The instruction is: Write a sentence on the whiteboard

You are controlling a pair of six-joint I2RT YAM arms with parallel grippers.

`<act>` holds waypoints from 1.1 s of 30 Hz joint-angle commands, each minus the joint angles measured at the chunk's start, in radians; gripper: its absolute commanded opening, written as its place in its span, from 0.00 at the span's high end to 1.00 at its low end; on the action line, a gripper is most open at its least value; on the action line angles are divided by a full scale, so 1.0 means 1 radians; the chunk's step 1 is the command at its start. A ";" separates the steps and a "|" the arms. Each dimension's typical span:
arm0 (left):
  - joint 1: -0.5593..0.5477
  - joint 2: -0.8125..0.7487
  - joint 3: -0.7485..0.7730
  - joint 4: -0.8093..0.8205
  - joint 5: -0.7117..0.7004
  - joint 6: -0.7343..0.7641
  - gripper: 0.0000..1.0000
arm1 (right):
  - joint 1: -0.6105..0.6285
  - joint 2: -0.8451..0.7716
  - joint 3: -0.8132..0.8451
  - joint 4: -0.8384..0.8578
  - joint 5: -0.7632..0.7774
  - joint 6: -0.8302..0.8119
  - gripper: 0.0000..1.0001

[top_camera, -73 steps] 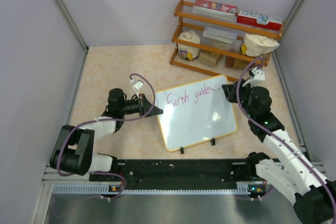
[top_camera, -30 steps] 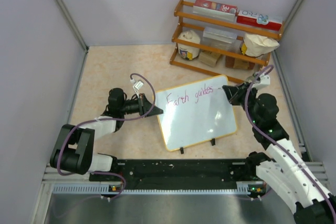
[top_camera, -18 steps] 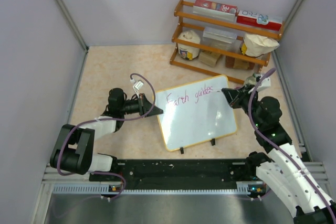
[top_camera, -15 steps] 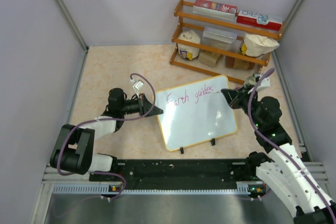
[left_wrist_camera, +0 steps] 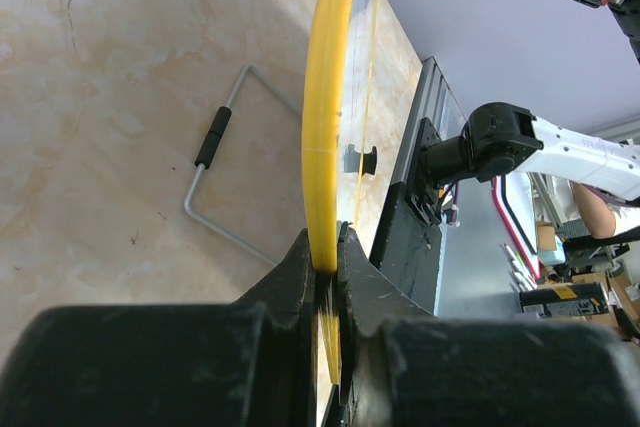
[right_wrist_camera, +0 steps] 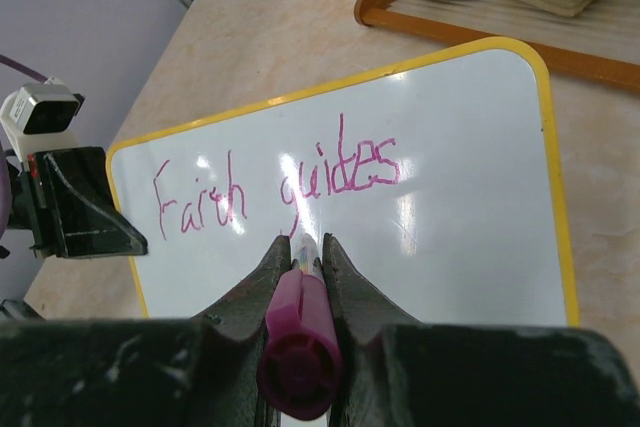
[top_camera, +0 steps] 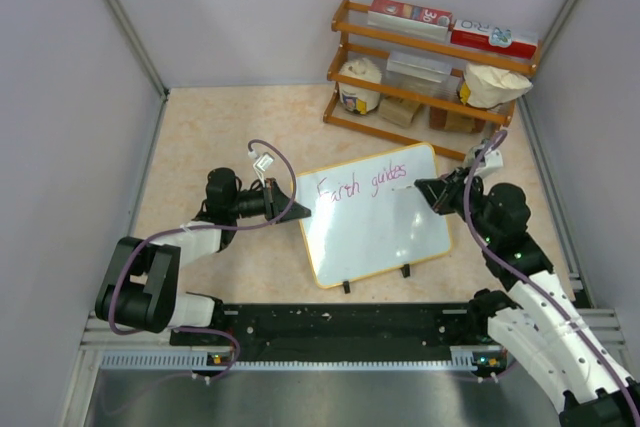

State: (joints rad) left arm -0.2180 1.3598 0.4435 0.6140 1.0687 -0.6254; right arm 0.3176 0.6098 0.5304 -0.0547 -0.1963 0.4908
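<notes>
Whiteboard (top_camera: 370, 232) clamped at its left edge by left gripper (left_wrist_camera: 325, 247), kept steady for writing; marker (right_wrist_camera: 298, 342) pinched tight in right gripper (right_wrist_camera: 302, 244), tip poised just under sentence (right_wrist_camera: 280, 187).

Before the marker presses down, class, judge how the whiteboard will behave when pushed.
Probably stiff: the whiteboard looks flat, unbent. Likely tippy, standing propped on clip feet. The left gripper clamping its yellow frame probably steadies it.

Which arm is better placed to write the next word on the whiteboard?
Right. The right gripper holds the pink marker at the whiteboard, below the sentence. The left gripper clamps the board's edge.
</notes>
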 commanded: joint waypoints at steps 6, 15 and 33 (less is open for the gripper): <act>-0.018 0.021 0.014 0.010 -0.015 0.084 1.00 | 0.115 0.015 0.003 0.035 0.035 -0.020 1.00; -0.018 0.013 0.011 0.010 -0.019 0.085 1.00 | 0.360 0.059 0.000 0.090 0.181 -0.020 1.00; -0.020 0.010 0.012 0.007 -0.016 0.085 1.00 | 0.681 0.297 0.082 0.266 0.414 -0.084 1.00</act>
State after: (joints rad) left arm -0.2180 1.3624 0.4435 0.6197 1.0695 -0.6254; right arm 0.9569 0.8787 0.5415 0.1154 0.1619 0.4393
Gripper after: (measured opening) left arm 0.085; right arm 0.110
